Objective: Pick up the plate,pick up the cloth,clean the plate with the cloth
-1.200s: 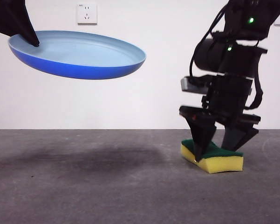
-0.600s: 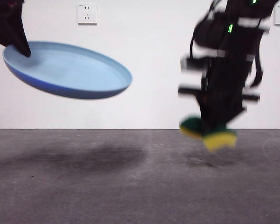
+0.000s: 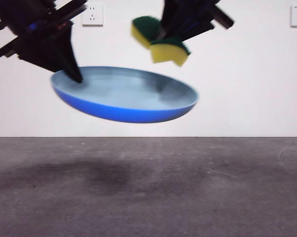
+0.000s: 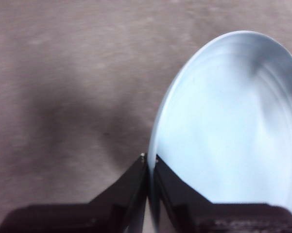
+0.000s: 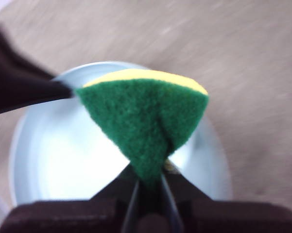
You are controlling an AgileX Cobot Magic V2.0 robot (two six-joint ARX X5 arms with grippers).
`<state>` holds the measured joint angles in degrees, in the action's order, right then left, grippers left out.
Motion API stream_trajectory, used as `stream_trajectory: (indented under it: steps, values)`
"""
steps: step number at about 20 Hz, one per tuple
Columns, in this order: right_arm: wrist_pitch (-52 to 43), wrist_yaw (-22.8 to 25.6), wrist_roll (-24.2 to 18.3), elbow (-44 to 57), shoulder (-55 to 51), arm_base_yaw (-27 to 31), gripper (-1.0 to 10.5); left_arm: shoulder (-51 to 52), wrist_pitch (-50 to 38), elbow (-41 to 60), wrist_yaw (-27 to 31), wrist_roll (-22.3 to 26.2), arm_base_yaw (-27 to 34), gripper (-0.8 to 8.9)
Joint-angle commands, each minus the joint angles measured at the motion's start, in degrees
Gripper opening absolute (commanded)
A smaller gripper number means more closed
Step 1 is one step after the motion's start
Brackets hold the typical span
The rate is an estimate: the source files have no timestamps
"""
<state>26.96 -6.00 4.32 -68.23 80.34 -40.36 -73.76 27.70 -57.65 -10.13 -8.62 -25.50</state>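
The light blue plate [image 3: 126, 96] hangs in the air at mid-height, slightly tilted. My left gripper [image 3: 74, 74] is shut on its rim at the left; the left wrist view shows the jaws pinching the plate [image 4: 228, 126] edge at the gripper [image 4: 149, 162]. My right gripper [image 3: 165, 34] is shut on the cloth, a yellow sponge with a green top [image 3: 158, 37], held folded just above the plate's right half, not touching it. In the right wrist view the sponge [image 5: 146, 114] sits squeezed in the gripper [image 5: 148, 182] over the plate [image 5: 63, 160].
The grey table [image 3: 148, 187] lies below with a dark shadow of the plate. A white wall with sockets [image 3: 92, 14] stands behind.
The right gripper lifted the sponge off the table and carried it up and left over the plate. The left gripper moved the plate right and a little lower.
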Motion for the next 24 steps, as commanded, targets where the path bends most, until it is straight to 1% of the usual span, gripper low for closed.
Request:
stream_trajectory:
  steps: [1,3,4,7,8,10,11,13,14,15,16,17,18,19,21,24]
  values:
    - [-1.33,0.15,0.76,0.26,2.21,-2.10,-0.1,0.04,-1.09,0.17,-1.11,-2.36,-1.88,-0.07]
    - [-2.12,0.09,0.76,0.26,4.35,-3.58,-0.1,0.04,-2.40,0.17,-1.09,-2.58,-2.93,-0.07]
    - [-2.25,-0.04,0.76,0.26,5.25,-4.35,-0.1,0.04,-3.41,0.17,-1.11,-3.48,-2.97,-0.07]
    - [-1.88,-0.07,0.74,0.26,7.45,-7.54,-0.1,0.04,-6.69,0.17,-1.14,-4.02,-2.95,-0.07]
    - [-0.81,-0.04,0.35,0.26,7.87,-8.70,-0.1,0.04,-7.69,0.17,-1.11,-4.74,-2.84,-0.07]
    - [3.67,0.90,-2.21,0.26,7.87,-9.94,-0.1,0.04,-8.63,0.17,-1.77,-4.94,-2.16,-0.07]
    - [6.23,2.91,-2.56,0.26,7.85,-10.10,-0.1,0.04,-8.63,0.17,-2.36,-4.96,-1.73,-0.07]
    - [11.61,12.17,-2.82,0.26,7.63,-9.81,-0.1,0.04,-8.26,0.17,-2.86,-4.94,-1.36,-0.07]
    - [13.49,19.08,-2.95,0.26,7.45,-9.25,-0.1,0.04,-8.15,0.17,-3.96,-4.94,-1.36,-0.07]
    - [13.97,27.39,-2.93,0.26,7.28,-8.37,-0.1,0.04,-8.13,0.17,-5.55,-4.94,-1.36,-0.07]
    - [13.38,32.54,-2.93,0.26,6.97,-7.67,-0.1,0.04,-8.11,0.17,-6.82,-4.94,-1.36,-0.07]
    - [10.91,36.41,-2.93,0.26,6.86,-6.78,-0.1,0.04,-8.09,0.17,-8.20,-4.96,-1.40,-0.07]
    - [8.07,36.72,-2.93,0.26,6.64,-5.90,-0.1,0.04,-8.04,0.17,-9.35,-4.96,-1.51,-0.07]
    - [5.60,35.80,-2.93,0.26,6.54,-5.14,-0.1,0.04,-7.93,0.17,-10.54,-4.96,-1.60,-0.07]
    - [0.66,32.61,-2.91,0.26,6.51,-4.09,-0.1,0.04,-7.91,0.17,-12.50,-5.01,-1.84,-0.07]
    - [-5.70,24.04,-2.64,0.26,6.54,-2.93,-0.1,0.04,-7.96,0.17,-12.83,-5.31,-2.21,-0.07]
